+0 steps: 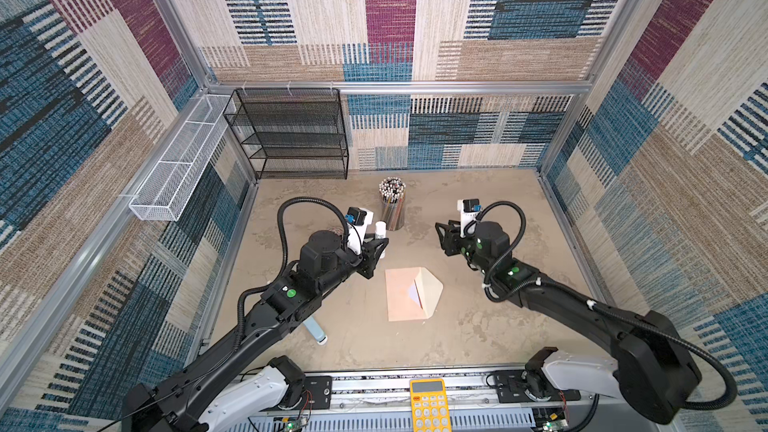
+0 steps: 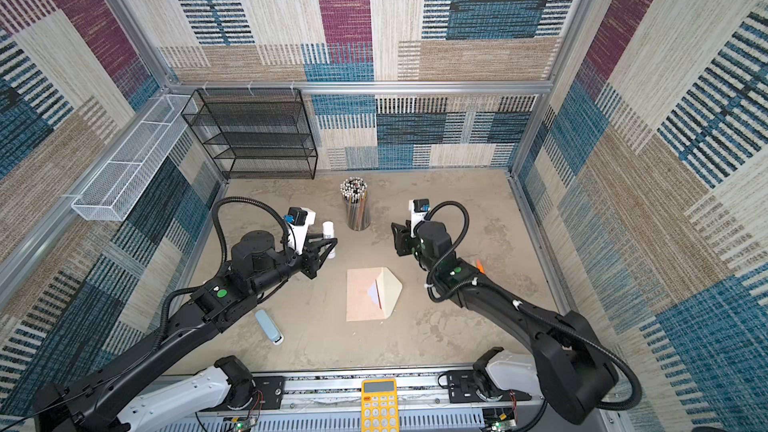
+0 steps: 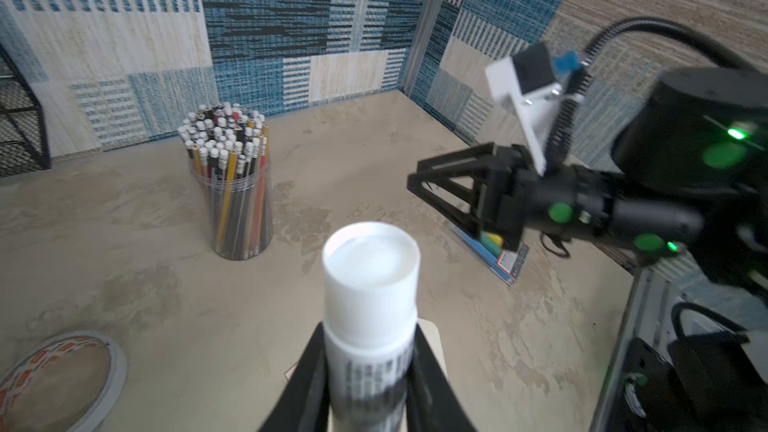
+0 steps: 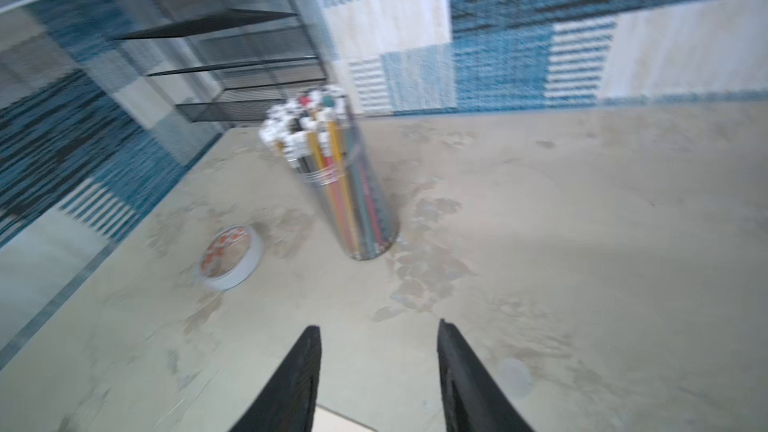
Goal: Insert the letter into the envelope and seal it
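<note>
mottled beige tabletop [image 1: 486,193], woven patchwork walls. the envelope [image 1: 405,297], flat peach paper, lies mid-table with its cream pointed flap [image 1: 432,290] open. the letter [image 2: 373,293] shows as a pale, red-edged sliver in its mouth. the left gripper [image 1: 380,248], raised just behind it, clamps a white capped tube [image 3: 370,284]. the right gripper [image 4: 378,330] hovers apart, jaws parted and empty.

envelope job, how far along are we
Done: the pale lavender folded letter looks tucked inside the pale peach paper envelope, only a sliver showing. In hand: the left gripper is shut on a white glue stick; the right gripper is open and empty. Left: the cream pointed flap isn't pressed flat, so sealing remains.
</note>
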Motion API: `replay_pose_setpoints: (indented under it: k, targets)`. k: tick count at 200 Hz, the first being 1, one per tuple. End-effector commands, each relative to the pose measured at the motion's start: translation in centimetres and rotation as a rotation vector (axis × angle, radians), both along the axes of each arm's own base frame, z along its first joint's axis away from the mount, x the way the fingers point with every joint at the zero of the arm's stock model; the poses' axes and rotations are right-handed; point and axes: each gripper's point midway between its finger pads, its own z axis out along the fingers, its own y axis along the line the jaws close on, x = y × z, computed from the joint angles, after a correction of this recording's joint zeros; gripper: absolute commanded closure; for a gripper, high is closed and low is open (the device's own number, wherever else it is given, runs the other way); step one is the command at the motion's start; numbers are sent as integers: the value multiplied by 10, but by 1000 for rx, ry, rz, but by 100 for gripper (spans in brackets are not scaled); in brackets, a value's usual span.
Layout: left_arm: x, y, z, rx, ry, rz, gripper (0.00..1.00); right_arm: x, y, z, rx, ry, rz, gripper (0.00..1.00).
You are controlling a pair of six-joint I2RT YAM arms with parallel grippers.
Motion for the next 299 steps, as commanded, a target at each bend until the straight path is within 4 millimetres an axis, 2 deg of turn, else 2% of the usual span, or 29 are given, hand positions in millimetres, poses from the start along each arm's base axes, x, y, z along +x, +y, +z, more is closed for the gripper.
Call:
replay_pose_setpoints:
  k: [1,39,82,103,126,163,218,262,299]
  targets:
    - [17,10,23,-128,-60,122,100,-24,19,47,10,-265,113,51]
    - [24,-2,22,-220,-33,110,100,-71,38,58,51,-378,195,51]
    - [30,-20,23,-304,-26,52,100,-96,60,65,110,-395,227,51]
    - [32,-27,29,-329,-28,32,100,-101,75,68,133,-389,242,51]
    - [32,-28,33,-366,-29,25,100,-101,88,68,124,-391,245,50]
    - [32,-29,35,-389,-26,24,100,-93,77,68,116,-401,161,44]
    - [34,-31,41,-391,-35,16,100,-81,95,65,20,-458,161,37]
    - [34,-34,40,-390,-27,9,100,-71,103,61,-40,-491,138,37]
    - [35,-35,38,-400,-16,3,100,-61,100,63,-42,-501,107,39]
